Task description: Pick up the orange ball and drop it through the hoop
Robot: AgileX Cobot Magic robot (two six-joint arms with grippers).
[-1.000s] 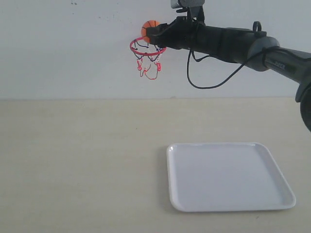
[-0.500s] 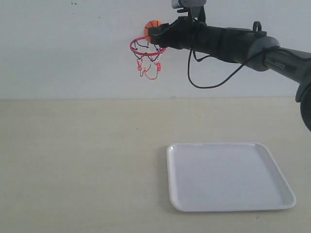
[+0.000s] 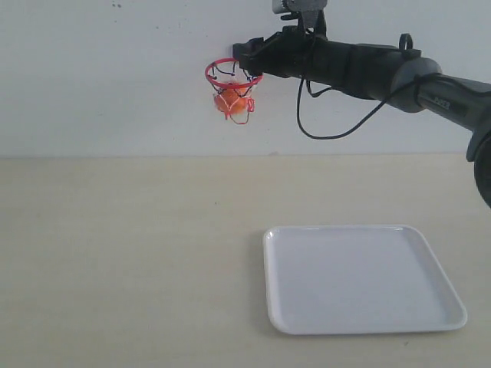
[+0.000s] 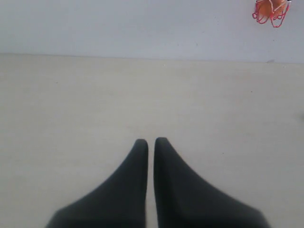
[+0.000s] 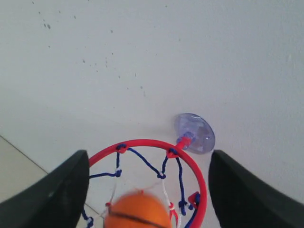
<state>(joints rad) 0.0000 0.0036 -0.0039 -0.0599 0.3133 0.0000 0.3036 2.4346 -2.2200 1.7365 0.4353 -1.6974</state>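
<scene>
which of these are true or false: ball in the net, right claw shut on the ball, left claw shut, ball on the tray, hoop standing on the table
1. The orange ball hangs in the net of the hoop, below the ring. True.
2. The right claw is shut on the ball. False: it is open above the ring, holding nothing.
3. The left claw is shut, with nothing in it. True.
4. The ball lies on the white tray. False: it is up in the net.
5. The hoop stands on the table. False: its suction mount sticks to the wall.
</scene>
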